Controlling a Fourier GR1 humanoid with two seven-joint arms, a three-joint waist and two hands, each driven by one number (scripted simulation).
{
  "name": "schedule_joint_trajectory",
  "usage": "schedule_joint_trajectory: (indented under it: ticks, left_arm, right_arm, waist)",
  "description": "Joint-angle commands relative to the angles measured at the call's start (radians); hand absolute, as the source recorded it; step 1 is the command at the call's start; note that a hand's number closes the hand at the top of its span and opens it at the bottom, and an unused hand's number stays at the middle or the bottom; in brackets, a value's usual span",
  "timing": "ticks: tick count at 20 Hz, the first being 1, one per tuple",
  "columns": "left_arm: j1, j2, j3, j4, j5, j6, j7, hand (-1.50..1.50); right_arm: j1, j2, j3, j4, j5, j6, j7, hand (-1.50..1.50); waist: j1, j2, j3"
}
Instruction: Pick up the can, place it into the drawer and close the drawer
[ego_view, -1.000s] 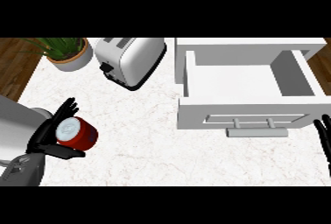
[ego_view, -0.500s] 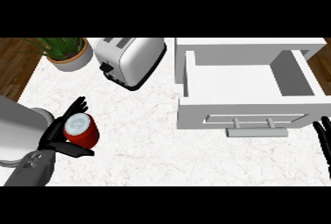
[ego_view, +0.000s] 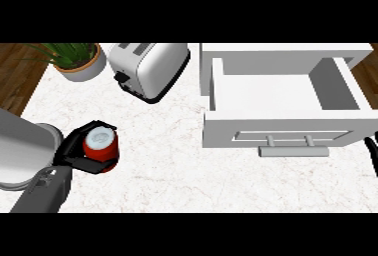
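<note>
- The left hand (ego_view: 74, 144) is clenched round the red can (ego_view: 100, 147), fingers curled at its sides so it can be carried with its top up.
- The can sits in that grasp over the left of the desk (ego_view: 162, 170), well apart from the drawer (ego_view: 244, 125).
- The drawer stands pulled open, ready to receive it.
- The right hand (ego_view: 371, 152) is only a sliver at the right edge; I cannot tell its state.

Bright, even light on a white counter (ego_view: 170, 165)

The counter is lit evenly from above. The toaster has a thin black base, and a soft shine is seen on its side. The inside right wall of the drawer (ego_view: 280, 90) is shaded grey, while its floor is lit brightly.
</note>
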Motion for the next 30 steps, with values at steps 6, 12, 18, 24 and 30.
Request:
schedule_joint_trajectory:
  ticks: [6, 12, 18, 24, 30]
  left_arm:
    - [0.099, -0.045, -0.035, -0.225, 0.069, -0.095, 0.074, 1.5]
    - [0.085, -0.139, 0.143, -0.274, 0.178, 0.286, 0.203, 1.5]
    - [0.173, -0.228, 0.032, -0.662, 0.185, 0.343, 0.395, 1.5]
    - [0.153, -0.287, -0.102, -0.873, 0.128, 0.46, 0.56, 1.5]
    - [-0.011, -0.288, -0.205, -0.941, 0.106, 0.579, 0.748, 1.5]
  right_arm:
    - [0.018, -0.007, -0.053, 0.038, -0.038, 0.03, -0.06, -1.5]
    - [0.066, 0.022, -0.012, -0.043, -0.017, 0.018, -0.02, -1.5]
    - [-0.004, -0.025, -0.049, -0.074, -0.059, 0.001, 0.085, -1.5]
    - [0.04, -0.003, -0.05, -0.047, -0.056, 0.02, -0.005, -1.5]
    - [0.005, -0.01, -0.052, -0.028, -0.053, 0.012, 0.022, -1.5]
  waist:
    - [0.007, -0.002, 0.0]
    - [0.015, -0.008, 0.001]
    - [0.015, -0.004, 0.0]
    - [0.01, -0.005, 0.0]
    - [0.002, -0.002, 0.0]
